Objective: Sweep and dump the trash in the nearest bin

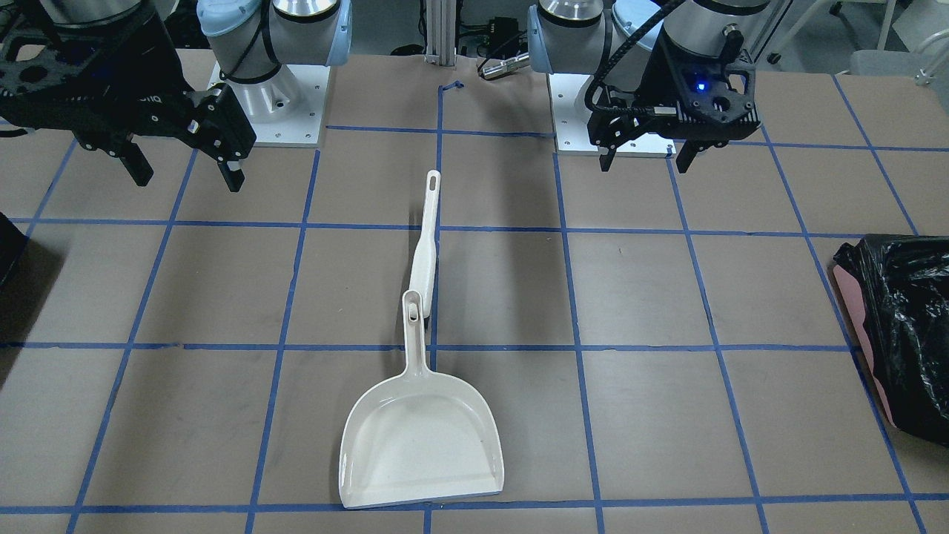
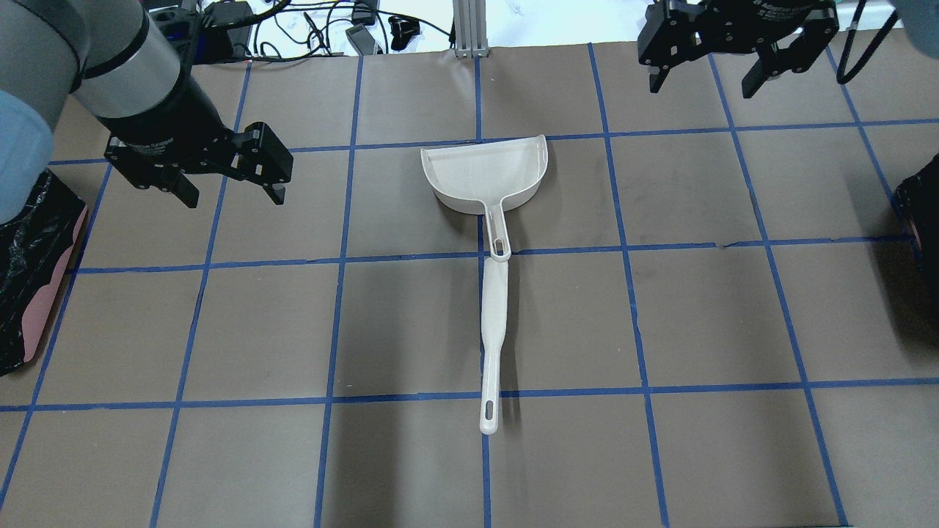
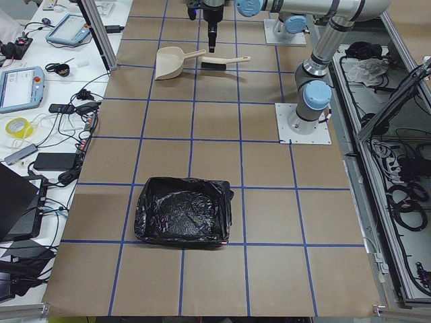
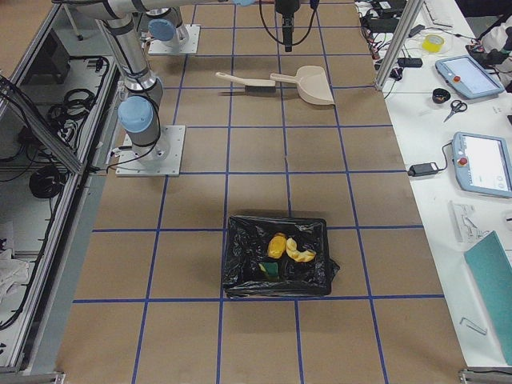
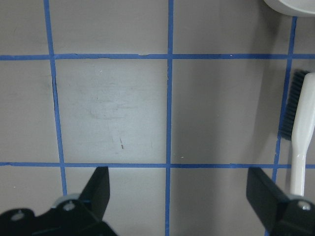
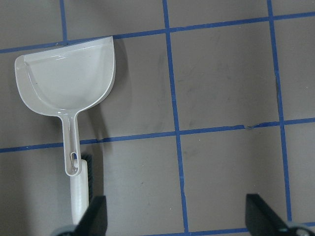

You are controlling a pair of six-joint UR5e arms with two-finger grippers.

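Observation:
The three trash pieces lie inside the black bin in the exterior right view: the orange-brown lump, the pale yellow crescent and the yellow-green sponge wedge. That bin shows only as a black edge in the front view and the overhead view. My left gripper is open and empty above bare table. My right gripper is open and empty, off to the side of the dustpan.
A white dustpan lies empty at mid-table, with a white brush touching its handle end. A pink bin with a black bag stands empty on my left side.

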